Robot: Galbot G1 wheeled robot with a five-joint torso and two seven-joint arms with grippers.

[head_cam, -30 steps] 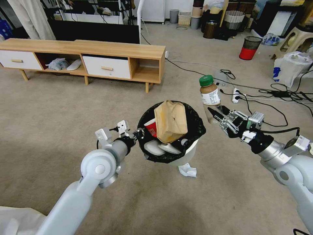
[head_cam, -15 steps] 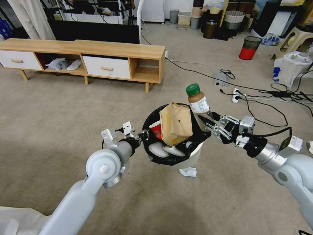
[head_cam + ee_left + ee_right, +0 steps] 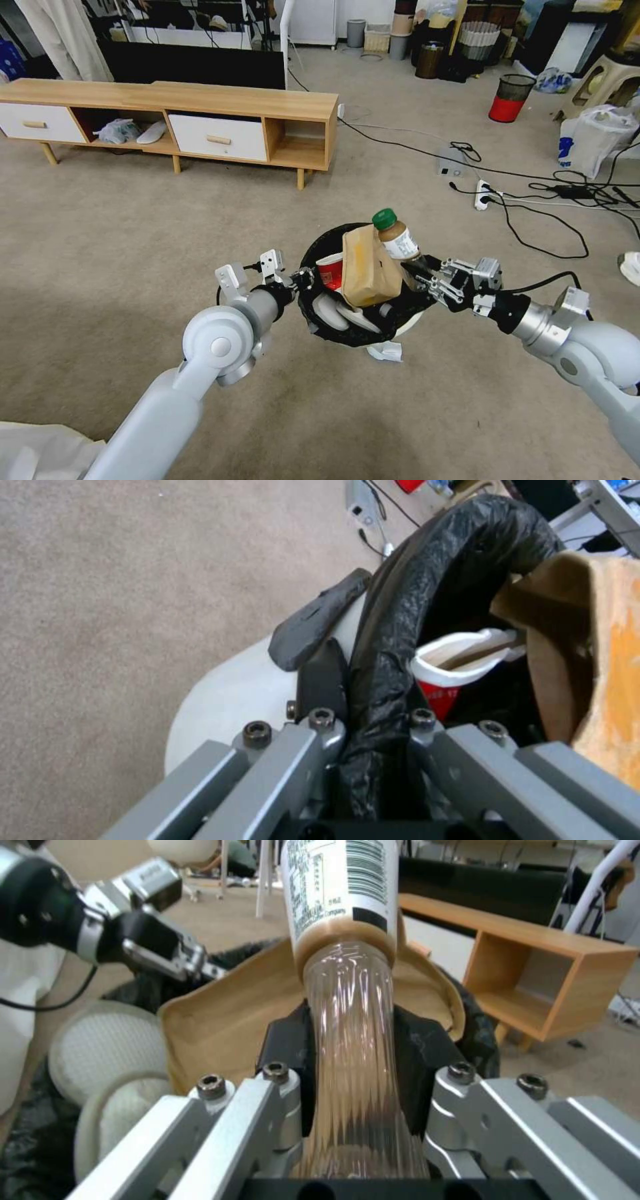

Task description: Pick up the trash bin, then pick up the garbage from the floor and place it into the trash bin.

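The trash bin (image 3: 403,325), white with a black liner, hangs off the floor, my left gripper (image 3: 303,277) shut on its near-left rim (image 3: 380,680). Inside stand a brown paper bag (image 3: 369,273) and a red-white paper cup (image 3: 330,270), with flat white pieces below them. My right gripper (image 3: 417,273) is shut on the lower body of a clear green-capped bottle (image 3: 395,237), which tilts over the bin's right rim and leans against the bag. In the right wrist view the bottle (image 3: 350,1005) sits between the fingers above the paper bag (image 3: 220,1025). A white tissue (image 3: 385,350) lies on the carpet under the bin.
A low wooden TV stand (image 3: 200,113) runs along the far left. Cables and a power strip (image 3: 483,193) sprawl on the carpet at the right. A red-and-black mesh bin (image 3: 510,97) and a white plastic bag (image 3: 593,137) stand farther back right.
My right gripper has carried the bottle left and down, from beside the bin to over its right rim against the paper bag. The left arm and bin shifted slightly right and nearer.
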